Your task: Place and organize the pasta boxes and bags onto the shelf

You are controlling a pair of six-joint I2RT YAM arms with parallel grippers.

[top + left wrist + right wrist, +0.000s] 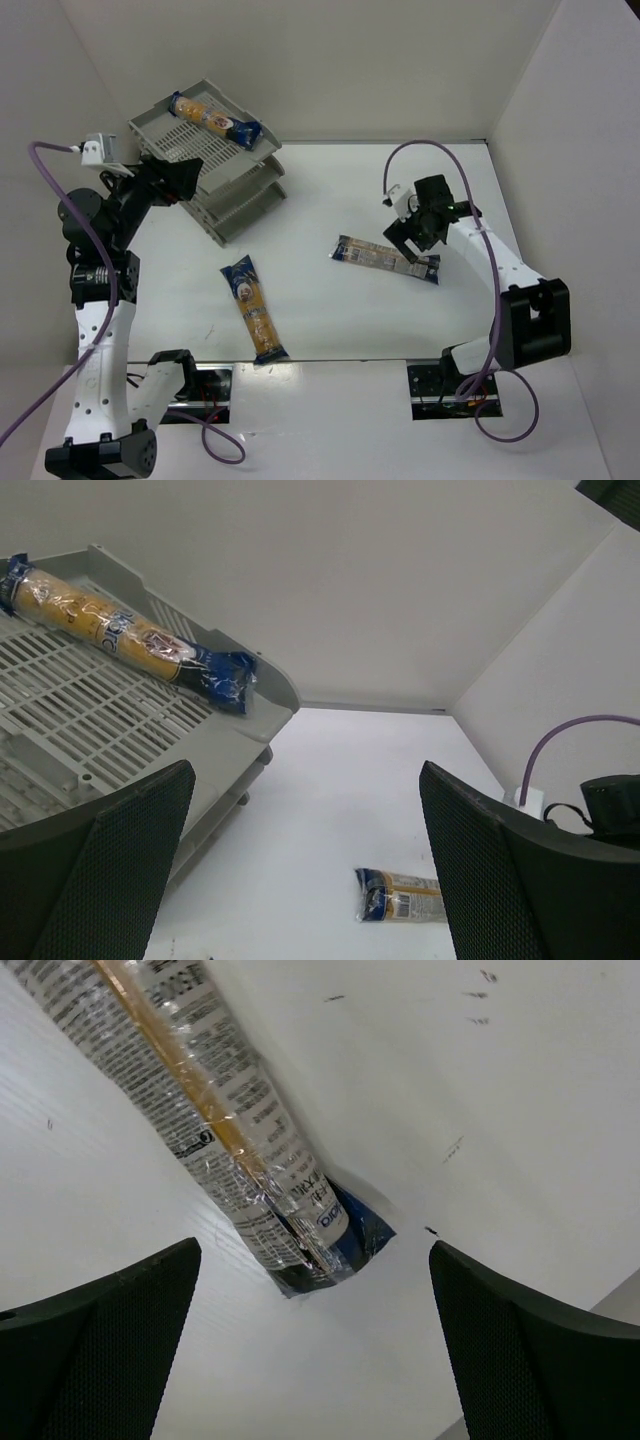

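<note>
The grey three-tier shelf (240,170) stands at the back left. One pasta packet (213,115) lies on its top tray, also in the left wrist view (120,635). A second packet (254,310) lies on the table near the front. A third packet (384,258) lies label-side up at the right. My left gripper (185,178) is open and empty beside the shelf's left front. My right gripper (412,245) is open and empty, hovering just above the third packet's dark blue end (335,1230).
White walls close in the table at the back and sides. A purple cable (440,150) loops above the right arm. The third packet's far end shows in the left wrist view (400,898).
</note>
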